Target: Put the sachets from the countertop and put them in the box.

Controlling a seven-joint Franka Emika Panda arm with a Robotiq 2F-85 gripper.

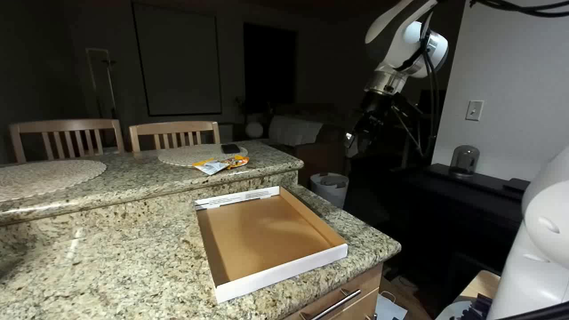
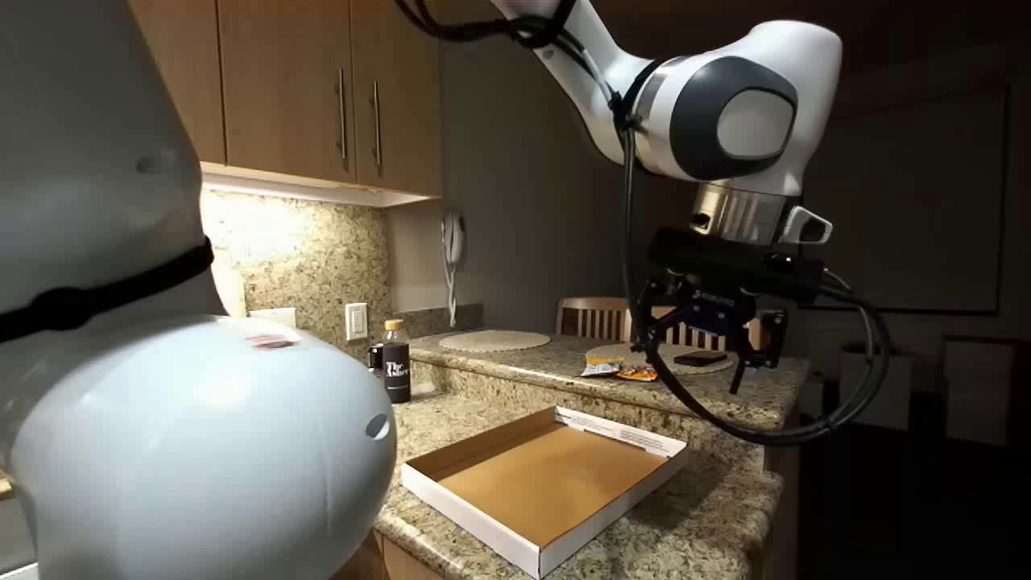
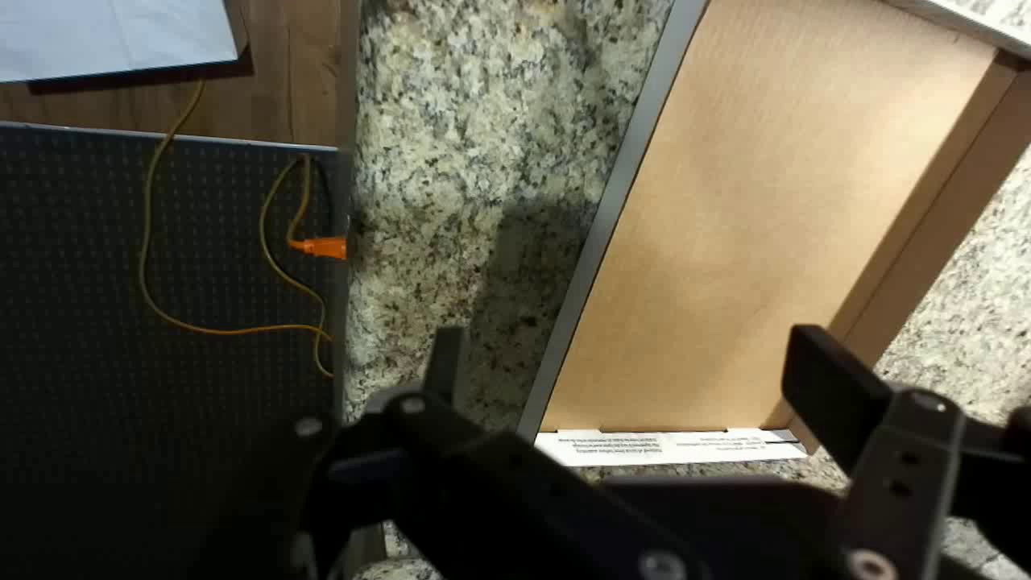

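Observation:
Two small orange-yellow sachets, one with a pale side up (image 1: 210,166) and one beside it (image 1: 237,162), lie on the raised ledge of the granite countertop (image 1: 124,253). They also show in an exterior view (image 2: 602,367) (image 2: 639,373). They are out of the wrist view. The box (image 1: 284,272) stands on the lower counter, its brown floor bare; it shows in an exterior view (image 2: 483,519) and in the wrist view (image 3: 725,242). My gripper (image 3: 635,350) is open and empty, pointing down high above the counter's end, beside the box. It shows in both exterior views (image 1: 355,141) (image 2: 693,362).
A dark phone (image 1: 230,149) lies on a round placemat (image 1: 182,155) behind the sachets. Another placemat (image 1: 49,178) lies further along the ledge. A dark bottle (image 2: 396,366) stands by the wall. Chairs (image 1: 173,129) stand behind the ledge. A bin (image 1: 330,189) stands past the counter's end.

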